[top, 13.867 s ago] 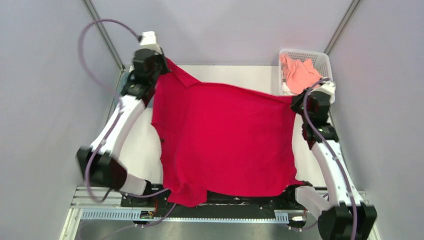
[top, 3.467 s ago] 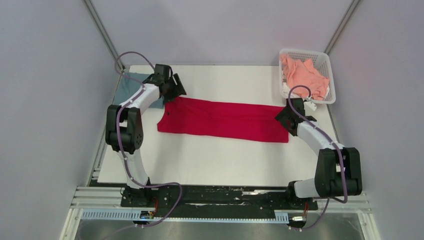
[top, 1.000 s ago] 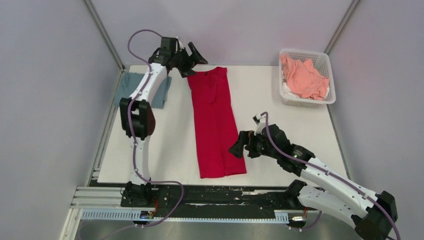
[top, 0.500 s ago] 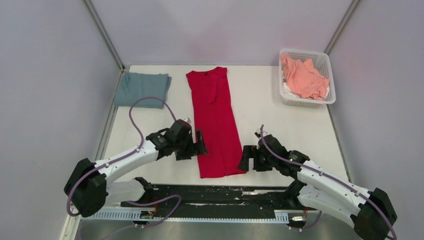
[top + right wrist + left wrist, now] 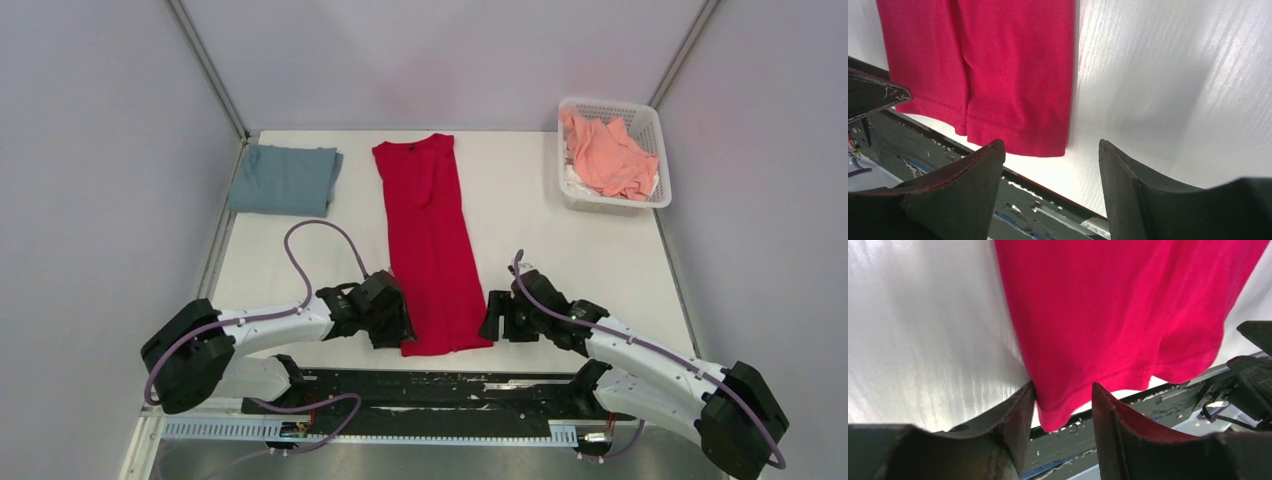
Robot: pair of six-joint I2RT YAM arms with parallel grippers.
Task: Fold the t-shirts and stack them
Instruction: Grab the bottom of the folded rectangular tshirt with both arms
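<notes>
Table point(image 5: 560, 250) — left gripper point(image 5: 1062, 392) straddles red t-shirt point(image 5: 430, 240).

The left arm point(image 5: 265, 325) and right arm point(image 5: 645, 352) share white link shells and black joint housings. A mauve cable point(image 5: 310, 222) loops along each. The left tool point(image 5: 1063, 407) and right tool point(image 5: 1050, 172) have thick, dark, curved fingers point(image 5: 1015, 420).

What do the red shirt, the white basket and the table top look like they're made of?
The red shirt: soft knit cloth, likely cotton jersey, matte; it lies in soft folds with a stitched hem. The basket: white plastic, judging by its moulded mesh walls. The table top: hard white board, perhaps laminate, semi-glossy; wrist views show streaky sheen.
</notes>
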